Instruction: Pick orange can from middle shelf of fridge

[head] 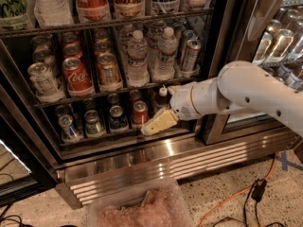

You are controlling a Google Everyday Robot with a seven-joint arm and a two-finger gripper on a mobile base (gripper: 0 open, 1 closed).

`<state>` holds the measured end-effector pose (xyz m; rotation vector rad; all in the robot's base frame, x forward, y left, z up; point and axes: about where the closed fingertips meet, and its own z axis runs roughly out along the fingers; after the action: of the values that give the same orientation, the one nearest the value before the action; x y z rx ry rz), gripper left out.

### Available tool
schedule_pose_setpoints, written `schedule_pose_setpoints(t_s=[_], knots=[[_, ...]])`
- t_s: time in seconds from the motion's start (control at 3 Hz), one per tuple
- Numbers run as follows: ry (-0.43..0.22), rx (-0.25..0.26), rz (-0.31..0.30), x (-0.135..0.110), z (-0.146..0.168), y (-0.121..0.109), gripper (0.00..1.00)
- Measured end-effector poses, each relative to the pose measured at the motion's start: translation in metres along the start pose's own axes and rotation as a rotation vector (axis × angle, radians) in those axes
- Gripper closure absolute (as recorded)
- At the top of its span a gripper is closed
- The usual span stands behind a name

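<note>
The orange can [108, 69] stands on the middle shelf [124, 90] of the fridge [142, 161], just right of a red Coca-Cola can [75, 74]. My gripper [155, 123], pale yellow at the end of the white arm [246, 93], hangs in front of the lower shelf. It is below and to the right of the orange can and apart from it. It holds nothing that I can see.
Water bottles [137, 56] and a slim silver can [190, 55] stand right of the orange can. Small cans [117, 117] fill the lower shelf behind the gripper. A plastic tub [142, 209] sits on the floor below. An orange cable [236, 197] lies at the right. A second cooler [279, 41] is at the right.
</note>
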<state>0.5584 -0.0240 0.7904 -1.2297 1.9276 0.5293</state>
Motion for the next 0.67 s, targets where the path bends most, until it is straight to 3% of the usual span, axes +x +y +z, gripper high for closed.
schedule_pose_setpoints(t_s=[0.33,0.67], knots=[[-0.114,0.037,0.029,-0.016,0.017,0.005,0.0],[-0.194,0.036,0.021,-0.036,0.03,0.01,0.0]])
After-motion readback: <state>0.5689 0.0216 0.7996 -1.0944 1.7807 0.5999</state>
